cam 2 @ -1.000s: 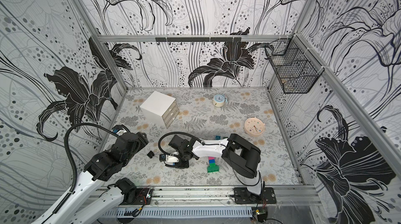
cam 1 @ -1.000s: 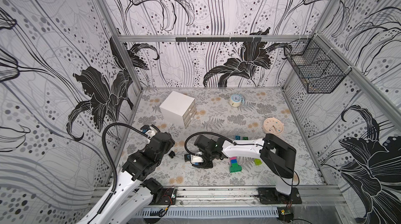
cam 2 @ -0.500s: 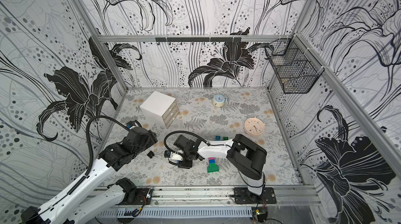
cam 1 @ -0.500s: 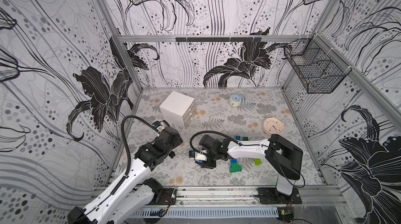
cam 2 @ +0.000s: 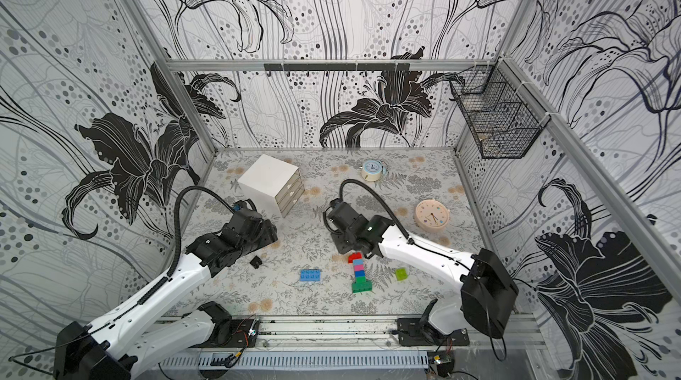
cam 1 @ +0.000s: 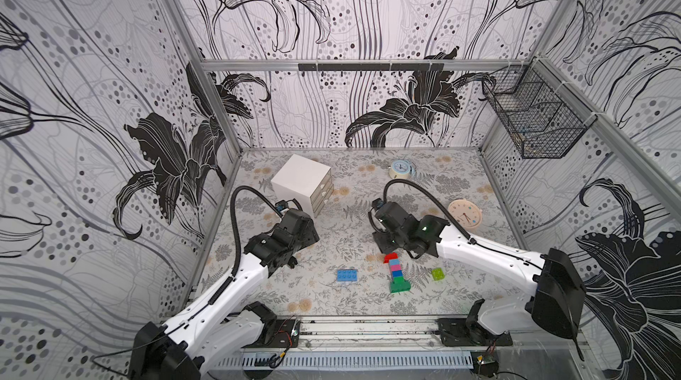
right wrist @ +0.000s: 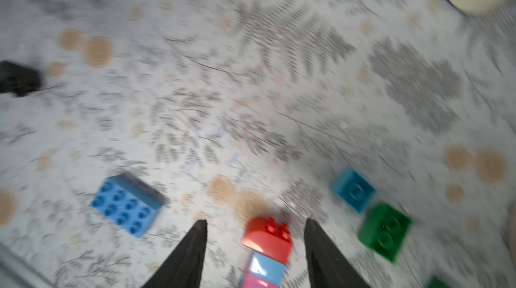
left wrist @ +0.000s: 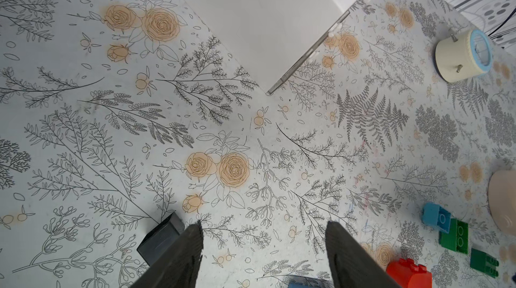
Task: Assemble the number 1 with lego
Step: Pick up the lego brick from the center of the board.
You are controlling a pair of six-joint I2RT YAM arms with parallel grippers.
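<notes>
Right wrist: right gripper spread, empty.
Left gripper: spread, empty.
Red brick: lego row's 12 o'clock end; bump may pop it off.

Probably lab: framed robot enclosure

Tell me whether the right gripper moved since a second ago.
Yes: right gripper swung toward the pink clock, now at the red brick of the lego column.
</notes>
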